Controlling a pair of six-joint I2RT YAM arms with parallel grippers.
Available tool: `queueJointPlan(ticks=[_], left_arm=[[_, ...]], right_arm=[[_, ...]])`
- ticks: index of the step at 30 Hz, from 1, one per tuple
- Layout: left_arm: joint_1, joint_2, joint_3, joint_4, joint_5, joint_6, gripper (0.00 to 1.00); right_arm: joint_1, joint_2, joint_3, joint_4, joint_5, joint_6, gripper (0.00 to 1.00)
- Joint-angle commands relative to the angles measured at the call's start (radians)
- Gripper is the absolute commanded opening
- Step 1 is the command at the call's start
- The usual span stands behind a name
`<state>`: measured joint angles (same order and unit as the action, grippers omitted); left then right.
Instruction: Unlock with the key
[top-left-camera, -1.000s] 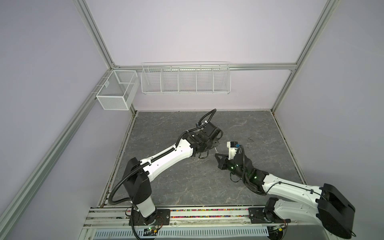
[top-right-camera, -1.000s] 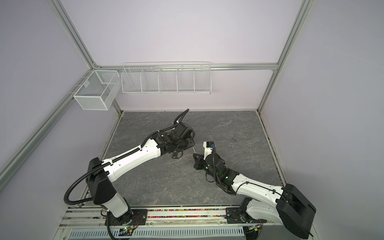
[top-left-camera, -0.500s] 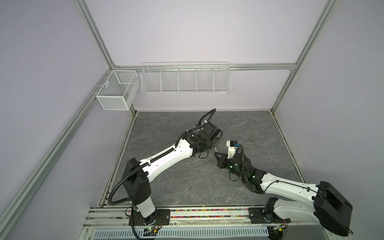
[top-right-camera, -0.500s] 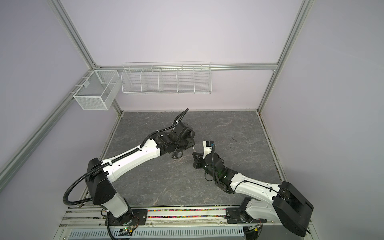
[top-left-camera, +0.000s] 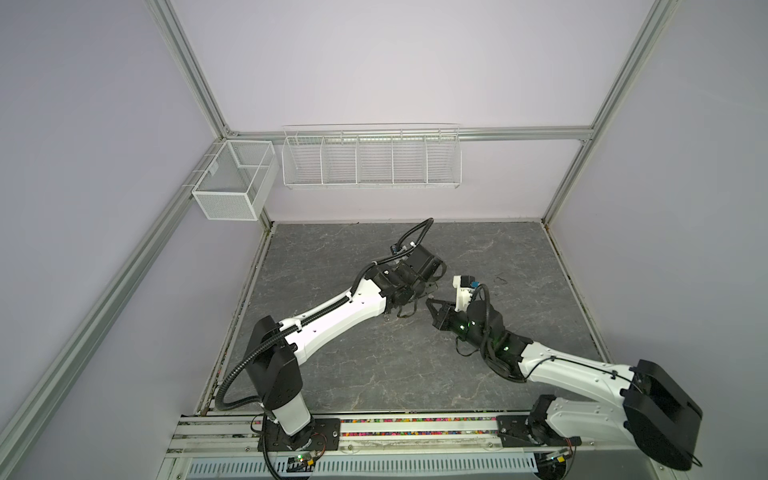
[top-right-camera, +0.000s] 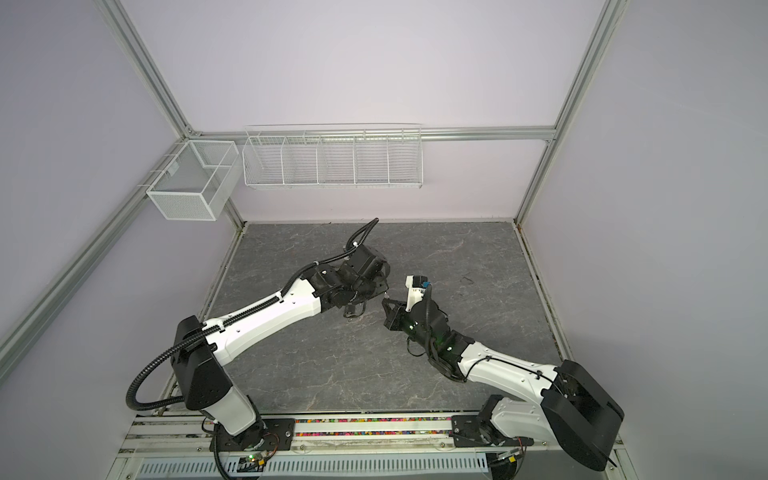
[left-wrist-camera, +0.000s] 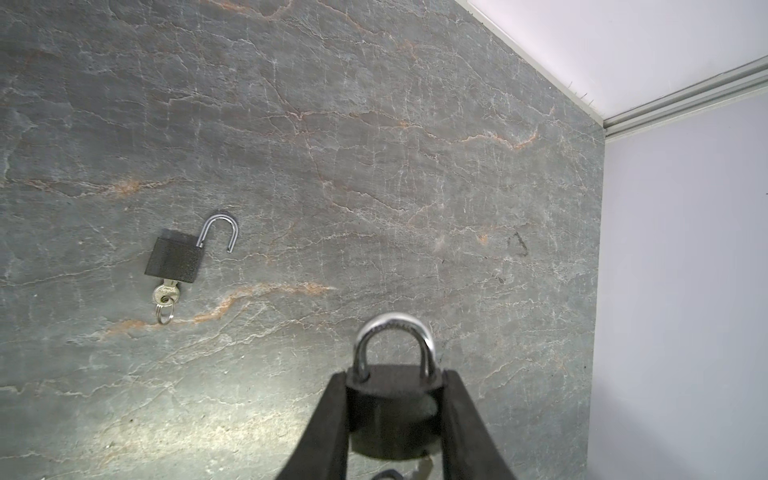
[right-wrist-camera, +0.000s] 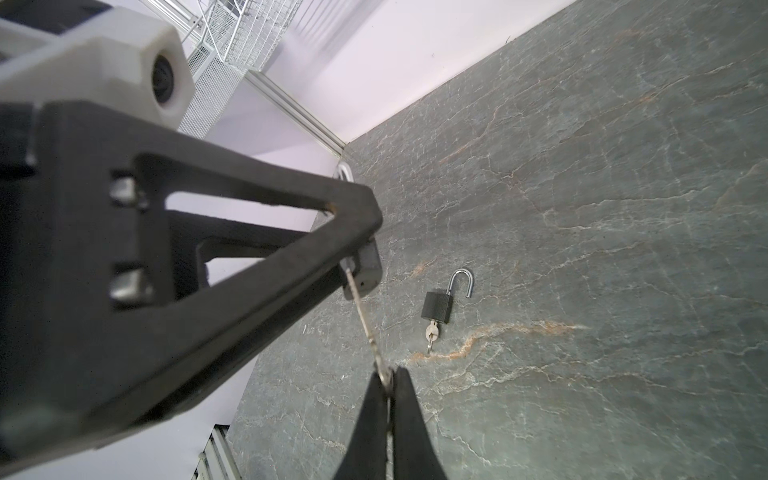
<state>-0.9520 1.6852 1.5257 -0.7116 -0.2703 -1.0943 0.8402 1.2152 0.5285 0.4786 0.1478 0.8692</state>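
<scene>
**locknoob:** ok so where's the lock sitting right now?

**yam_fan:** Up off the table (left-wrist-camera: 374, 166). The left gripper (left-wrist-camera: 395, 378) is clamped on the black padlock (left-wrist-camera: 392, 401), one finger pressed on each side of the body. The silver shackle (left-wrist-camera: 392, 332) sticks out past the fingertips, with both legs down in the body, so it looks locked.

**locknoob:** and the key?

**yam_fan:** The right gripper (right-wrist-camera: 390, 376) is pinched tight on the key (right-wrist-camera: 363, 316), holding it by the head. From the right wrist view the blade runs straight up to the bottom of the padlock. The tip meets it right by the left finger. Can't tell if it's actually in the keyhole, that bit's hidden.

**locknoob:** what's the other thing lying there?

**yam_fan:** A second padlock (left-wrist-camera: 173, 259), flat on the table and well apart from both grippers. Its open shackle (left-wrist-camera: 220, 230) is swung out to one side, and the other key (left-wrist-camera: 165, 295) is stuck in its bottom with a small ring (left-wrist-camera: 165, 313) on it.

**locknoob:** where are the arms overall?

**yam_fan:** In both top views the two grippers meet tip to tip near the middle of the table.
</scene>
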Motion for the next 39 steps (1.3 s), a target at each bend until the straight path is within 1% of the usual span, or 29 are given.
queueJointPlan(ticks=[1, 6, 7, 8, 25, 27, 30, 39], left_arm=[[-0.008, -0.024, 0.023, -0.005, -0.034, 0.002, 0.00], [-0.008, -0.032, 0.026, -0.007, -0.054, 0.002, 0.00], [-0.008, -0.033, 0.029, -0.009, -0.058, 0.035, 0.00], [-0.008, -0.035, 0.033, -0.012, -0.060, 0.037, 0.00], [-0.017, -0.031, 0.040, -0.018, -0.069, 0.041, 0.00], [-0.019, -0.032, 0.035, -0.016, -0.067, 0.040, 0.00], [-0.021, -0.037, 0.025, -0.007, -0.069, 0.037, 0.00], [-0.023, -0.041, 0.011, -0.012, -0.076, 0.039, 0.00]], right_arm=[[-0.006, 0.023, 0.012, 0.013, -0.023, 0.050, 0.06], [0.000, 0.018, 0.003, 0.015, -0.031, 0.044, 0.06], [0.003, 0.014, -0.002, 0.011, -0.028, 0.044, 0.06], [0.003, 0.012, -0.006, 0.009, -0.029, 0.045, 0.06], [0.011, 0.018, 0.028, -0.011, -0.025, 0.033, 0.06], [0.008, 0.025, 0.036, -0.024, -0.028, 0.039, 0.06], [0.001, 0.027, 0.021, 0.009, -0.034, 0.063, 0.06], [-0.007, 0.028, 0.030, 0.011, -0.043, 0.071, 0.06]])
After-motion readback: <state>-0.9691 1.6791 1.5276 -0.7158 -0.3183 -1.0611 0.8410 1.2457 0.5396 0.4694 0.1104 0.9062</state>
